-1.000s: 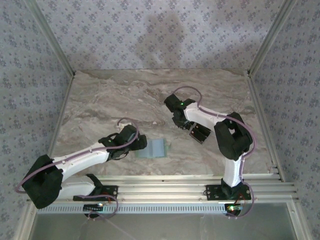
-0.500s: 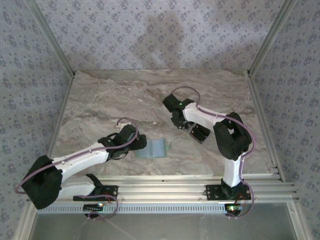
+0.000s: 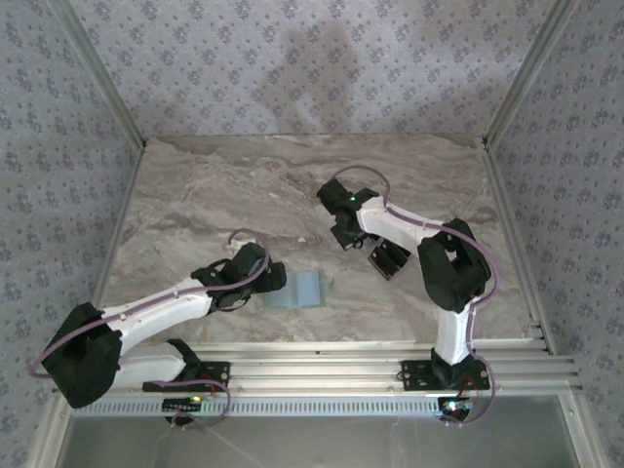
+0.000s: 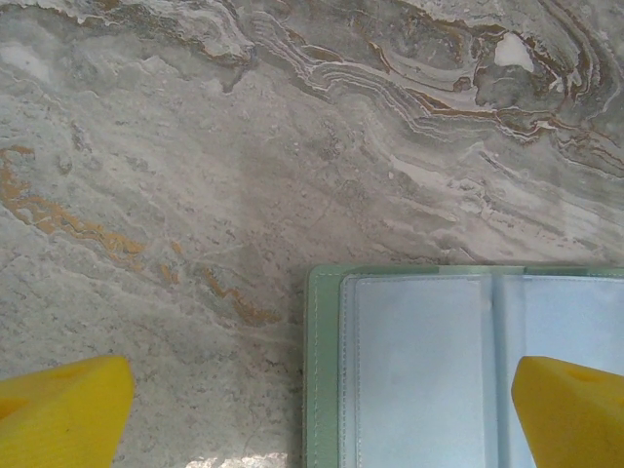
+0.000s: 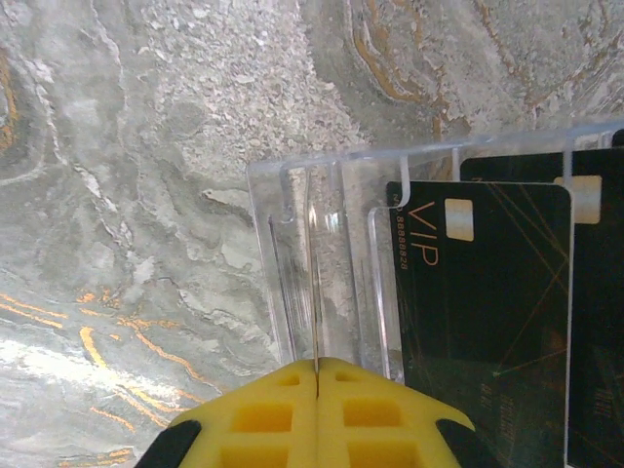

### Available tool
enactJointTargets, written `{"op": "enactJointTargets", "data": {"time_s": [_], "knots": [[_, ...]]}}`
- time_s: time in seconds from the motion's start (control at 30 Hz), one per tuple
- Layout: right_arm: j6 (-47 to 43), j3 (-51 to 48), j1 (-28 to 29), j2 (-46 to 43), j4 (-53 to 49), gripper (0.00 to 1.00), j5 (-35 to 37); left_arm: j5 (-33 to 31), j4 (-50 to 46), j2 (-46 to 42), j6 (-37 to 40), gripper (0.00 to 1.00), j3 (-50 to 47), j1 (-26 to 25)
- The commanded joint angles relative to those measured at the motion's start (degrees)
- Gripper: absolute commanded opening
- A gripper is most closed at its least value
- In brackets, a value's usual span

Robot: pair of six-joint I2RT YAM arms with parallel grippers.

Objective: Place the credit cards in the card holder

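Right gripper (image 5: 317, 395): yellow jaws pressed together, seam tight. A thin upright edge in the clear rack (image 5: 283, 253) runs straight into that seam; we cannot tell whether it is a card on edge or a rack divider. The credit cards (image 5: 478, 292), black with gold "VIP" lettering, lie tilted back in the rack's slots just right of the seam, broad faces turned up to the camera, so we judge that a lift would take a card out edge-first. From above, the rack sits under the right gripper, right of centre on the table (image 4: 195, 146). The card holder (image 4: 419, 370) lies open and flat, left of the rack and somewhat nearer, apart from it with bare marble between. Its long axis runs left to right, pale sleeves facing up. Left gripper (image 4: 317, 405): jaws spread wide and holding nothing, one fingertip over bare table, the other over the holder's inner sleeve, so it straddles the holder's left edge. The left arm is much the nearer to the holder, the right arm to the cards. In our judgement the coming move turns on carrying a card leftward and nearward, then turning it flat to match the sleeve opening. No card seen in the holder yet.
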Motion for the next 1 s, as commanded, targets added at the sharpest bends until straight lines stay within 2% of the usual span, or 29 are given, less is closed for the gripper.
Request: {"op": "enactJointTargets", "data": {"time_s": [0.0,0.3,0.47,0.6,0.73,0.97], "knots": [[-0.9,2.5,0.2,-2.7,-2.9,0.0,-1.8,0.3,-0.4,-1.1,1.1,1.0,0.4,0.5],[0.8,6.2,1.4,-7.9,-4.8,0.0,-4.0,0.0,-2.9,-2.5,3.4,1.0,0.6,1.9],[6.4,4.7,3.7,-14.3,-2.7,0.0,-10.7,0.1,-5.5,-2.7,6.2,1.0,0.8,1.9],[15.2,-2.9,4.8,-21.4,5.7,0.0,-20.1,1.0,-6.8,-2.1,8.2,1.0,0.7,1.0],[25.6,-15.3,5.4,-27.7,18.1,0.0,-28.0,-0.3,-8.1,-0.7,8.7,1.0,1.1,-1.1],[36.8,-28.7,10.7,-29.9,31.0,0.0,-28.4,-2.5,-7.3,1.7,8.3,1.0,1.5,-4.0]]}}
